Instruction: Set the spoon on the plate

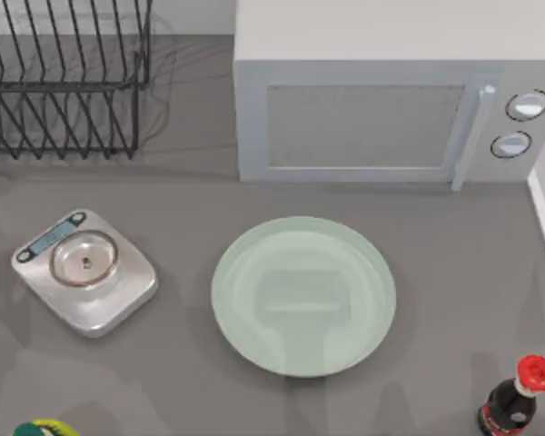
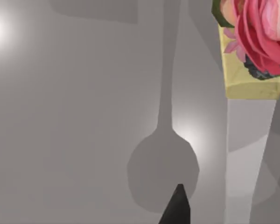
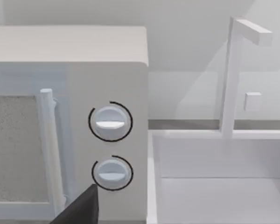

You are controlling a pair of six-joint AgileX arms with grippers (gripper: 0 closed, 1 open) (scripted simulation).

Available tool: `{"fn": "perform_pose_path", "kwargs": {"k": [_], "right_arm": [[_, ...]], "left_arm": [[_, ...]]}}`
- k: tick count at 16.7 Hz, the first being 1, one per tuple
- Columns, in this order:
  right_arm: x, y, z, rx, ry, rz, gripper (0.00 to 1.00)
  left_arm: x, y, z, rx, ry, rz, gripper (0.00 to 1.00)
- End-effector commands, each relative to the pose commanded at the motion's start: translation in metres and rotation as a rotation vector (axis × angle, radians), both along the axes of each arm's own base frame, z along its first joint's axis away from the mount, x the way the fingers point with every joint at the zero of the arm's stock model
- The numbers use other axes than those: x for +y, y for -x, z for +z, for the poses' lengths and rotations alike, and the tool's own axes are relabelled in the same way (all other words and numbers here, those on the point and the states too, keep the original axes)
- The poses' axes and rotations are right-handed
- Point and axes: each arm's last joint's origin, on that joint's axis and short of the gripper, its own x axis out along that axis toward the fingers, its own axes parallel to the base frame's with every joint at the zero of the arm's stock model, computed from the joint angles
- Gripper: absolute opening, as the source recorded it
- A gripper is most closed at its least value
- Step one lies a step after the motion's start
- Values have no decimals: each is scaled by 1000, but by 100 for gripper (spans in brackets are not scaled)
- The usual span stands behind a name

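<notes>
The pale mint-green plate (image 1: 303,296) lies flat in the middle of the grey table, in front of the microwave, with nothing on it. The spoon's handle shows at the right of the left wrist view. In the left wrist view a dark tip of my left gripper (image 2: 177,208) hangs over bare grey table, above a round shadow with a long stem. In the right wrist view a dark tip of my right gripper (image 3: 80,208) sits low in front of the microwave's two knobs.
A white microwave (image 1: 391,109) stands at the back, a black dish rack (image 1: 64,82) at the back left. A silver kitchen scale (image 1: 84,271) lies left of the plate. A red-capped bottle (image 1: 518,400) stands front right. The spoon's pink flower (image 2: 256,42) is near the left gripper. A white sink (image 3: 224,186) adjoins the microwave.
</notes>
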Motion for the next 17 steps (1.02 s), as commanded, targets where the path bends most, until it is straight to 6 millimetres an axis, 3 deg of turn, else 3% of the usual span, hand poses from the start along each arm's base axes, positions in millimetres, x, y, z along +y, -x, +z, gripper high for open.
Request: {"fn": "perform_pose_path", "kwargs": {"k": [2, 4, 7, 10, 12, 15, 17], "right_arm": [[0, 0, 0, 0, 0, 0, 100], [0, 0, 0, 0, 0, 0, 100], [0, 0, 0, 0, 0, 0, 100], [0, 0, 0, 0, 0, 0, 100], [0, 0, 0, 0, 0, 0, 100], [0, 0, 0, 0, 0, 0, 100], [0, 0, 0, 0, 0, 0, 100]], "left_arm": [[-29, -20, -1, 1, 0, -115, 0], [-75, -40, -4, 13, 2, -274, 0], [-178, -52, -10, 40, 7, -591, 0], [-286, -33, -15, 56, 5, -906, 0], [-340, -15, -20, 53, 2, -1062, 0], [-392, 6, -28, 27, -2, -1207, 0], [-407, 11, -31, 13, -4, -1245, 0]]}}
